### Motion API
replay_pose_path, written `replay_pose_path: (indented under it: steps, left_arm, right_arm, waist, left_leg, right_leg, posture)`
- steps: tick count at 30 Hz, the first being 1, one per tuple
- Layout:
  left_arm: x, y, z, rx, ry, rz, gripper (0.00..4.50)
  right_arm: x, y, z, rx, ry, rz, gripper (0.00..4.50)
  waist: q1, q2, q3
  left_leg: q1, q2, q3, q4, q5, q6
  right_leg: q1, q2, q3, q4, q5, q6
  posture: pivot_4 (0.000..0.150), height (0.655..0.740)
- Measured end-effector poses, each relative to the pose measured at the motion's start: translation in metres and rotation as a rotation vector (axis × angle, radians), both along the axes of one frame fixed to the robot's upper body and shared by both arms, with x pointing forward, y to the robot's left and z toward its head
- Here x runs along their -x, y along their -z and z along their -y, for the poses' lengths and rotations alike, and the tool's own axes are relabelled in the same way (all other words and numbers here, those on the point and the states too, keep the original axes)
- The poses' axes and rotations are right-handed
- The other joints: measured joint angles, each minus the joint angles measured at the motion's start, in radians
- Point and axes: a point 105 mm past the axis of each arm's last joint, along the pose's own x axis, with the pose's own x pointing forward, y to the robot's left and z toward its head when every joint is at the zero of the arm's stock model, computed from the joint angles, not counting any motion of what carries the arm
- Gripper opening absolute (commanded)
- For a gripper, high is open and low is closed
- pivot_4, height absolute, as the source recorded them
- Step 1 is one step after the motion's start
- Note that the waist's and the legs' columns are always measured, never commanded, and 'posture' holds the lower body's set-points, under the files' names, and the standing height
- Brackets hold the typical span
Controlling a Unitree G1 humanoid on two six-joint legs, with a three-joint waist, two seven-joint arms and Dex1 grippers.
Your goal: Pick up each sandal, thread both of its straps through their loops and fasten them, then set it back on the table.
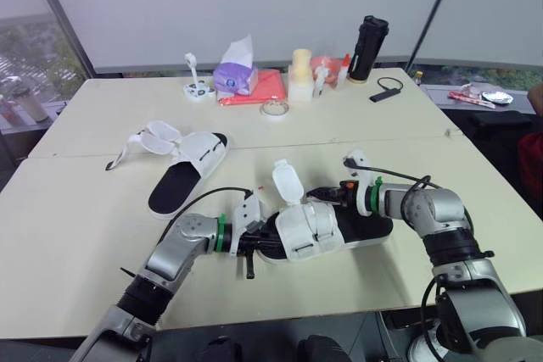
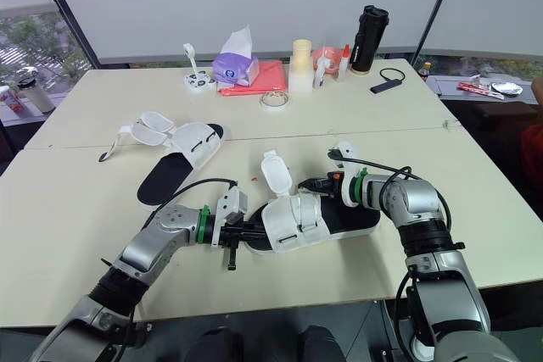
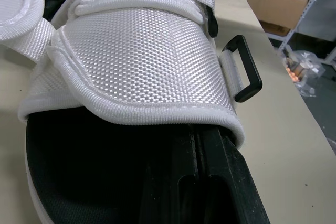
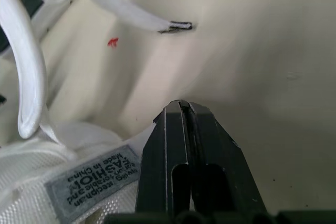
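A white sandal with a black footbed (image 1: 318, 228) lies near the table's front edge, with a gripper at each end. One strap flap (image 1: 287, 182) stands up loose. My left gripper (image 1: 263, 243) is shut, its fingers (image 3: 210, 182) lying on the footbed and tucked under the white woven upper (image 3: 136, 61). A black strap loop (image 3: 247, 69) sticks out at the upper's side. My right gripper (image 1: 318, 195) is shut at the heel end, its fingertips (image 4: 181, 109) over bare table beside white fabric with a grey label (image 4: 92, 179). The second sandal (image 1: 187, 165) lies at the back left, straps spread open.
Along the table's far side stand a purple tissue box (image 1: 235, 78), a red cloth (image 1: 265, 88), a tape roll (image 1: 274, 108), a cream container (image 1: 300, 74), a black bottle (image 1: 368, 48) and a small black device with a cable (image 1: 386, 91).
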Motion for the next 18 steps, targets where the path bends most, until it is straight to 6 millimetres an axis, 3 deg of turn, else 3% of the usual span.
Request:
replay_pose_path:
  steps: [3,9,15,18]
  left_arm:
    - [0.000,0.000,0.000,0.000,0.000,0.000,0.00]
    - [0.000,0.000,0.000,0.001,0.001,0.000,0.00]
    - [0.000,0.000,0.000,0.001,0.000,0.001,0.00]
    - [-0.005,0.000,0.000,0.006,-0.004,0.014,0.00]
  right_arm:
    - [0.000,0.000,0.000,0.016,-0.006,0.009,1.33]
    - [-0.003,-0.006,0.006,-0.013,0.023,0.032,4.43]
    - [-0.007,-0.033,0.040,-0.085,0.140,0.109,4.48]
    - [-0.004,-0.051,0.046,-0.143,0.141,0.147,4.48]
  waist:
    - [0.000,0.000,0.000]
    - [0.002,0.000,0.000]
    - [0.002,0.001,0.000]
    - [0.004,0.001,0.001]
  left_leg:
    - [0.000,0.000,0.000,0.000,0.000,0.000]
    - [0.000,0.000,0.000,0.000,0.000,0.000]
    - [-0.002,0.000,0.000,0.000,0.000,0.000]
    - [-0.002,0.000,0.000,0.000,0.000,0.000]
  right_leg:
    - [0.000,0.000,0.000,0.000,0.000,0.000]
    - [0.000,0.000,0.000,0.000,0.000,0.000]
    - [-0.001,0.000,0.000,0.000,0.000,0.000]
    - [-0.001,0.000,0.000,0.000,0.000,0.000]
  posture:
    - [0.150,0.7394]
    - [0.150,0.7394]
    - [0.150,0.7394]
    - [0.150,0.7394]
